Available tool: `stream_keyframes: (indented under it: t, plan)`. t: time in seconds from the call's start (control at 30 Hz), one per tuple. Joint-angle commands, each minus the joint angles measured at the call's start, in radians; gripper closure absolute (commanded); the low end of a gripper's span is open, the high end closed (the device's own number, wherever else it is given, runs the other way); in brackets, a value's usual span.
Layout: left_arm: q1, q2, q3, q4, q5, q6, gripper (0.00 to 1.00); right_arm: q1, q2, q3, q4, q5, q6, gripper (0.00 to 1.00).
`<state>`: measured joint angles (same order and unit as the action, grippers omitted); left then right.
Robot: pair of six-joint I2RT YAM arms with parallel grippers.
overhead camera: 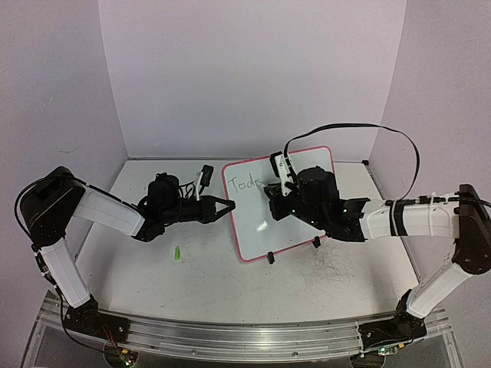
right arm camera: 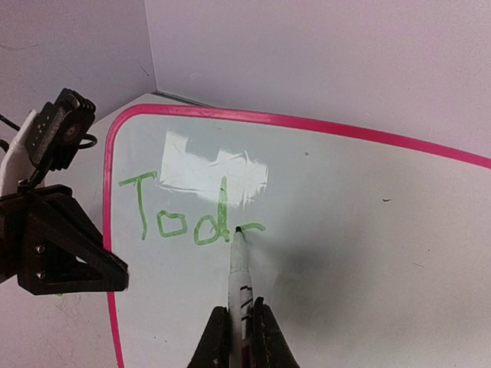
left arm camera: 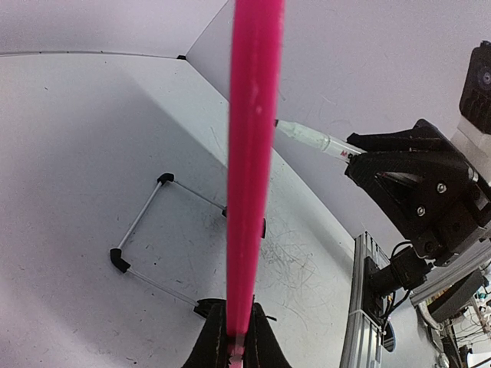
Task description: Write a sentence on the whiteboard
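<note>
The whiteboard [overhead camera: 253, 226] stands tilted mid-table on black clip feet, with a red-pink rim. The sentence [right arm camera: 184, 218] reads "Tod" in green, plus a short fresh stroke; it also shows in the top view [overhead camera: 244, 184]. My right gripper [right arm camera: 242, 337] is shut on a white marker [right arm camera: 239, 268], whose tip touches the board [right arm camera: 368, 230] just right of the "d". My left gripper [left arm camera: 236, 349] is shut on the board's pink rim [left arm camera: 249, 153] at its left edge, seen in the top view [overhead camera: 229, 205]. The marker [left arm camera: 307, 138] and right gripper [left arm camera: 360, 157] also show in the left wrist view.
A small green cap [overhead camera: 177, 251] lies on the scribbled grey tabletop left of the board. The board's wire stand [left arm camera: 142, 234] rests on the table behind it. White walls close in the back and sides. An aluminium rail [overhead camera: 253, 337] runs along the near edge.
</note>
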<state>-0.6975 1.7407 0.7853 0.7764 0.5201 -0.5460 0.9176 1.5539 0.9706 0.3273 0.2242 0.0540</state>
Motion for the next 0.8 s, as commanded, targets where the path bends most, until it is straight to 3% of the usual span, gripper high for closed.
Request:
stream_keyframes:
  t: [0.0,0.77]
  plan:
    - [0.003,-0.046,0.023,-0.008,0.017,0.002,1.0,0.004,0.008,-0.003,-0.007,-0.015,0.007,1.0]
    - [0.002,-0.053,0.017,-0.009,0.016,0.001,1.0,0.002,-0.028,-0.024,-0.018,0.087,0.025,1.0]
